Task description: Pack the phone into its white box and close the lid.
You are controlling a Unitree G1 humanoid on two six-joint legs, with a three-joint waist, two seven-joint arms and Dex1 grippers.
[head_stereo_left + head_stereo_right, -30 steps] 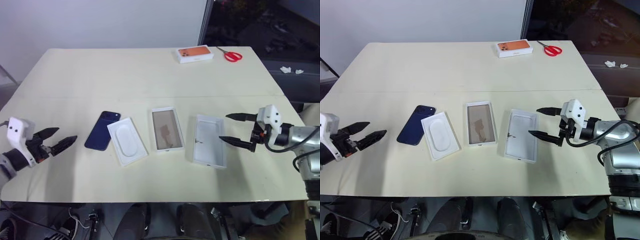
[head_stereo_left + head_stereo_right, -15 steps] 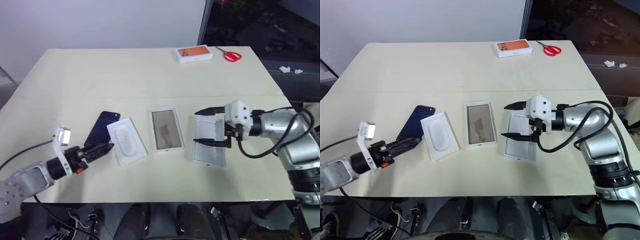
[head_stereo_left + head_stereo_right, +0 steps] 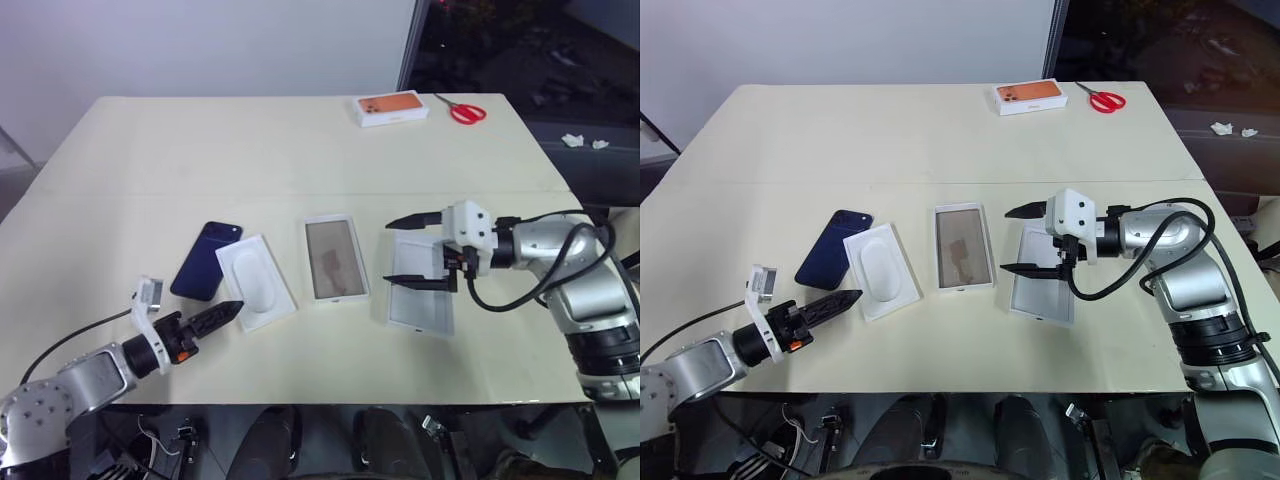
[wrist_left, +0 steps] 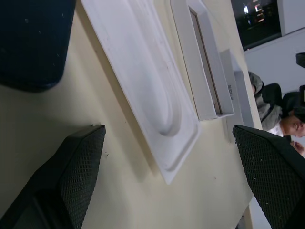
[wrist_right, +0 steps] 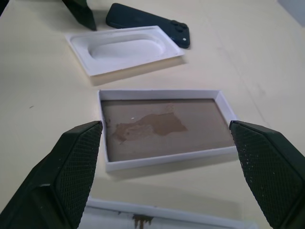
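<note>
Phone lies flat just left of the white insert; white box sits just right of that insert, lid beyond. Left gripper gapes near the insert's corner. Right gripper spreads wide over the lid.

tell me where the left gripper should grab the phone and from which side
Probably across its two long edges, coming down from above near the end closest to the left gripper. The phone lies flat and back-up on the table, too slim to pinch from the side. The white insert sits tight against its right long edge, so a finger there has little room; its left side is free.
</note>
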